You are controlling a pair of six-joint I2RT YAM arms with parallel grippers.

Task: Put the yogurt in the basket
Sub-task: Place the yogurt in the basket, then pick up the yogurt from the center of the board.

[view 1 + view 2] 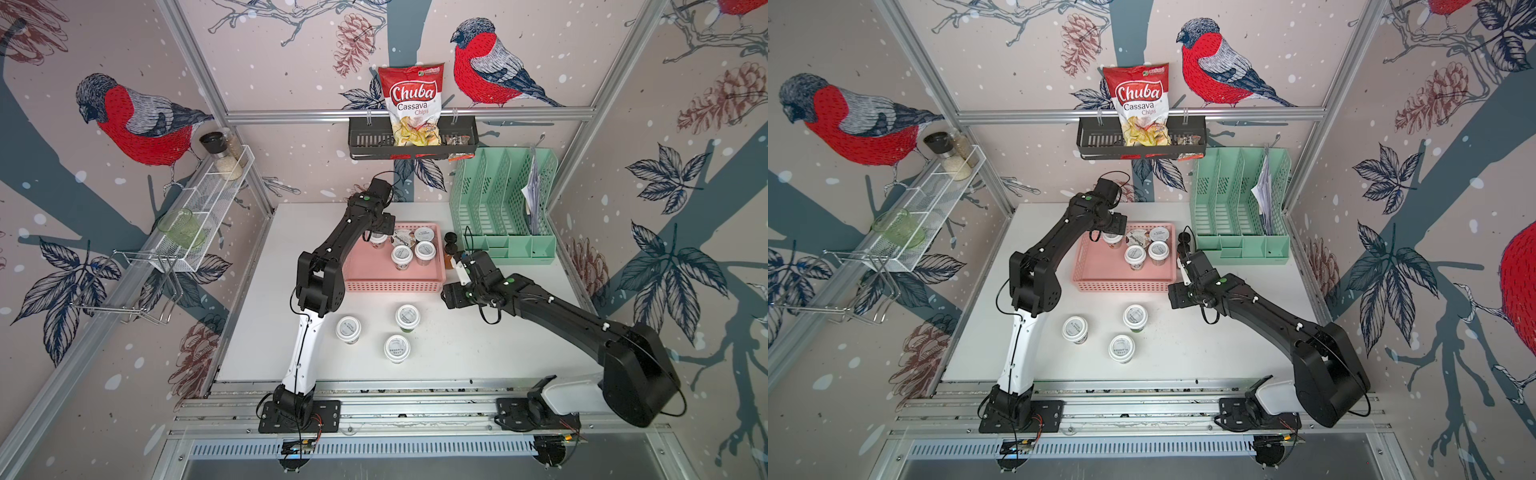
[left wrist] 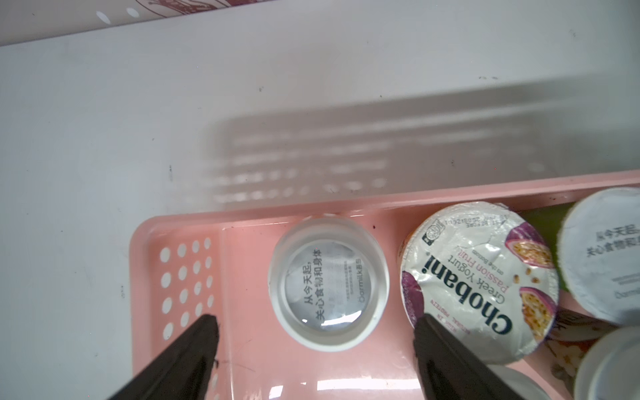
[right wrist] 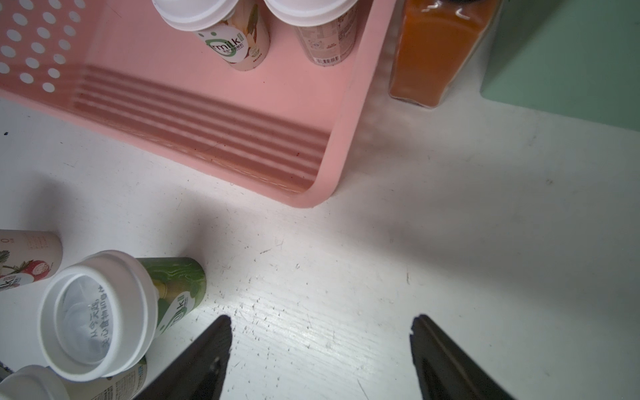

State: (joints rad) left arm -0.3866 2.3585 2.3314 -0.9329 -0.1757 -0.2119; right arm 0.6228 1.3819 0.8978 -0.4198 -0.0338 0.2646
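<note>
The pink basket stands mid-table and holds several yogurt cups, among them the wide Chobani cup. My left gripper hangs open over the basket's back left corner. A white-lidded yogurt stands upright on the basket floor, free between and just ahead of the fingers. Three more yogurt cups stand on the table in front of the basket. My right gripper is open and empty over bare table by the basket's near right corner. A green-labelled yogurt is to its side.
A brown spice jar stands between the basket and the mint-green file organiser. A black rack with a chips bag hangs on the back wall. A white wire shelf runs along the left wall.
</note>
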